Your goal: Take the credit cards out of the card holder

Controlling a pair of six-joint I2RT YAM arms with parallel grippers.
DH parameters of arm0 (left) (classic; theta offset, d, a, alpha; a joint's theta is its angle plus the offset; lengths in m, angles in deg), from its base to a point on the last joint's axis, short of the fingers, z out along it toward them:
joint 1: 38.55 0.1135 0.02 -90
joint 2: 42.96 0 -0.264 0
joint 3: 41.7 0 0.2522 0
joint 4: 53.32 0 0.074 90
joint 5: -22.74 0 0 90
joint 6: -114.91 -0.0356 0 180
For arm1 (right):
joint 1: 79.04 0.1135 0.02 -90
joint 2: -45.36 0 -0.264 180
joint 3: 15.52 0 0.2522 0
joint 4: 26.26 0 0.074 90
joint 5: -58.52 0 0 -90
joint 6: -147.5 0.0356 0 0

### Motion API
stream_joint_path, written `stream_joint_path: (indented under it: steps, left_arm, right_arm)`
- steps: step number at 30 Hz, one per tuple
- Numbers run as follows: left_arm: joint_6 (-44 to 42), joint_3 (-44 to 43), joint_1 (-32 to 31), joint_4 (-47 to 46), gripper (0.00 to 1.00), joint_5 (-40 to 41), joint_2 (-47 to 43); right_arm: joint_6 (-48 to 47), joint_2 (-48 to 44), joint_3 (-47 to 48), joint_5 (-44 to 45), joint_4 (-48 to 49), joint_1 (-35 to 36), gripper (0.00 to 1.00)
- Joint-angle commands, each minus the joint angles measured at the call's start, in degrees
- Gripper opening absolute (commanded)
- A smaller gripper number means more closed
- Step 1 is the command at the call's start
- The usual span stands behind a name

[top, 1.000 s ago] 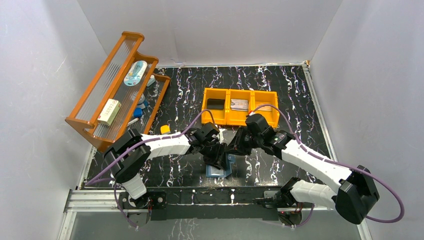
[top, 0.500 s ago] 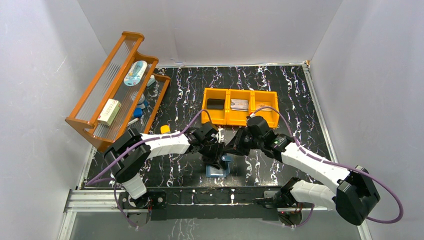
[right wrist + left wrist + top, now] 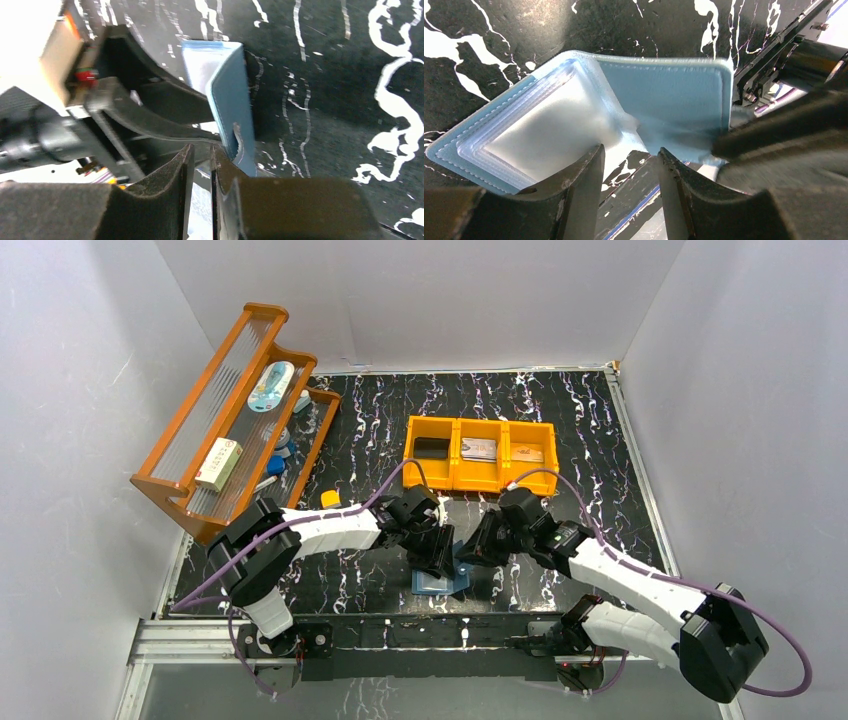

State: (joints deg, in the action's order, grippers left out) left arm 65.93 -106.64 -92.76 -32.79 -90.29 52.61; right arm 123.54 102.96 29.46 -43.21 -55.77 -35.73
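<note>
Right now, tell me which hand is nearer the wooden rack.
Left. The left hand is at the card holder, right of the wooden rack; the right hand is farther right, across the holder.

The blue card holder (image 3: 230,95) leans half-open at the right gripper's (image 3: 202,151) close-set fingers (image 3: 172,190).

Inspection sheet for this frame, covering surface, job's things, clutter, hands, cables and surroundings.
Surface: black, white-veined table.
Job's things: wallet open, one flap raised; grey card and tan card in orange bin.
Clutter: wooden rack with small items; yellow block.
Hands: left hand open at wallet's edge; right hand by raised flap, grip unclear.
Cables: purple cable along each arm.
Surroundings: white walls.
</note>
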Motion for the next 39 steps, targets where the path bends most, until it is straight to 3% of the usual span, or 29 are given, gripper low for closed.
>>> stream_joint_path:
  steps: [1,8,18,24,30,35,39]
  left_arm:
    - [-1.59,-0.25,-0.22,0.81,0.43,3.1,-0.54]
    - [-1.7,-0.18,-0.2,1.02,0.44,3.8,-0.89]
    - [-1.56,3.78,-0.21,5.45,0.51,12.75,-9.49]
    - [-0.36,5.41,-0.22,5.2,0.51,12.59,-10.6]
    - [1.37,8.09,-0.28,5.35,0.45,16.58,-14.78]
    - [3.13,9.78,-0.23,5.8,0.38,18.29,-16.53]
    - [5.44,11.28,-0.19,7.61,0.35,22.13,-20.2]
  right_arm:
    - [0.54,-0.82,-2.15,-0.81,0.77,0.37,0.26]
    - [0.35,1.99,-2.02,1.73,-2.72,0.38,0.26]
    - [-2.94,11.25,0.94,2.03,-1.86,1.29,0.27]
    - [-3.15,14.57,4.23,4.64,-2.83,3.92,0.29]
    - [-3.01,17.26,7.26,8.26,-3.88,7.53,0.4]
    - [-3.13,21.38,11.02,12.12,-5.96,10.88,0.41]
    - [-2.9,23.77,13.45,14.9,-6.8,13.98,0.51]
